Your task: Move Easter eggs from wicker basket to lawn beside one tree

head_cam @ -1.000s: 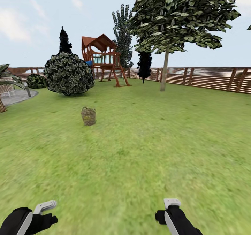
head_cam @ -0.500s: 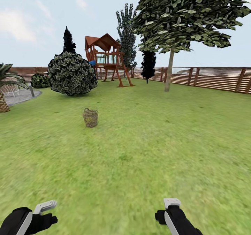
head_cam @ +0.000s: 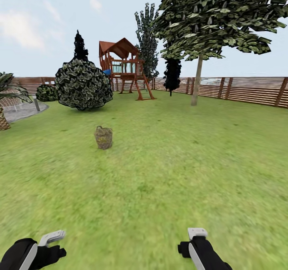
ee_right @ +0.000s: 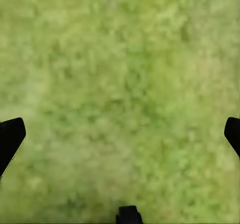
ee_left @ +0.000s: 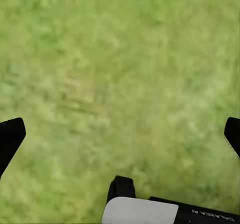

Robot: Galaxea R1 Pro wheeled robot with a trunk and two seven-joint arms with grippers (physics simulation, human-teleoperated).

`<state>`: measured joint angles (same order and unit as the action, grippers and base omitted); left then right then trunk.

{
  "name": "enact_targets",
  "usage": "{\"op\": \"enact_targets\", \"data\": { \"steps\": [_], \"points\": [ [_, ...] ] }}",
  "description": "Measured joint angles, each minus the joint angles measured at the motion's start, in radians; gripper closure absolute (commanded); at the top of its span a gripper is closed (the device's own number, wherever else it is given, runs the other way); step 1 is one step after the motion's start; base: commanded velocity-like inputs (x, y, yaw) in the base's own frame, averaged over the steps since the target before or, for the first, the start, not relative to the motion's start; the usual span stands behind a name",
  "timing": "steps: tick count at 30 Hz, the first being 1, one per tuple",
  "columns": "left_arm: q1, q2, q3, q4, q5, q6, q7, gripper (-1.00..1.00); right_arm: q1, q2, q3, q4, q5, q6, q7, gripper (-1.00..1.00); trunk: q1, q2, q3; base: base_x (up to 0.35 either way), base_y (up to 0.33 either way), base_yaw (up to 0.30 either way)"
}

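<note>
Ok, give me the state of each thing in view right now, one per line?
wicker basket: upright on the lawn, contents not visible from here.
left gripper: open, empty, over grass.
right gripper: open, empty, over grass.
tree: standing beyond the basket, near the fence.

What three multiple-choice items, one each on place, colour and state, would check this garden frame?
1. Where does the wicker basket stand?
A. on open lawn, ahead of the robot and to its left
B. against the fence
C. under the playhouse

2. What colour is the playhouse frame?
A. white
B. reddish brown
C. yellow

3. How is the left tool?
A. shut on an egg
B. open, over grass
C. inside the basket

Answers: 1 A, grass surrounds the basket on all sides. 2 B, its posts and roof are reddish brown. 3 B, the fingertips sit wide apart with bare grass between.
</note>
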<state>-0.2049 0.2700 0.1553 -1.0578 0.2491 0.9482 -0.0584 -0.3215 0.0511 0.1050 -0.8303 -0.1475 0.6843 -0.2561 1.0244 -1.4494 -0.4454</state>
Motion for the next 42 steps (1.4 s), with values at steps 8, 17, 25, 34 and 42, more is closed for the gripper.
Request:
{"op": "enact_targets", "data": {
  "steps": [8, 17, 25, 34, 42],
  "points": [
    [0.000, 0.000, 0.000, 0.000, 0.000, 0.000, 0.000, -1.00, 0.000, 0.001, 0.001, 0.000, 0.000, 0.000, -0.001, -1.00, 0.000, 0.000, 0.000, 0.337, 0.000, 0.033],
    [0.000, 0.000, 0.000, 0.000, 0.000, 0.000, 0.000, -1.00, 0.000, 0.003, 0.001, 0.000, 0.000, 0.000, -0.001, -1.00, 0.000, 0.000, 0.000, 0.338, 0.000, 0.113],
    [0.000, -0.002, 0.000, 0.000, 0.000, 0.000, 0.000, -1.00, 0.000, 0.002, 0.000, 0.000, 0.000, 0.000, -0.001, -1.00, 0.000, 0.000, 0.000, 0.337, 0.000, 0.002],
    [0.000, -0.001, -0.001, 0.000, 0.000, 0.000, 0.000, -1.00, 0.000, 0.003, 0.001, 0.000, 0.000, 0.000, -0.001, -1.00, 0.000, 0.000, 0.001, 0.337, 0.000, -0.084],
    [0.000, -0.001, 0.001, -0.001, 0.000, 0.000, 0.000, -1.00, 0.000, 0.003, 0.001, 0.000, 0.000, 0.000, -0.001, -1.00, 0.000, 0.000, 0.002, 0.337, 0.000, -0.035]
  ]
}}
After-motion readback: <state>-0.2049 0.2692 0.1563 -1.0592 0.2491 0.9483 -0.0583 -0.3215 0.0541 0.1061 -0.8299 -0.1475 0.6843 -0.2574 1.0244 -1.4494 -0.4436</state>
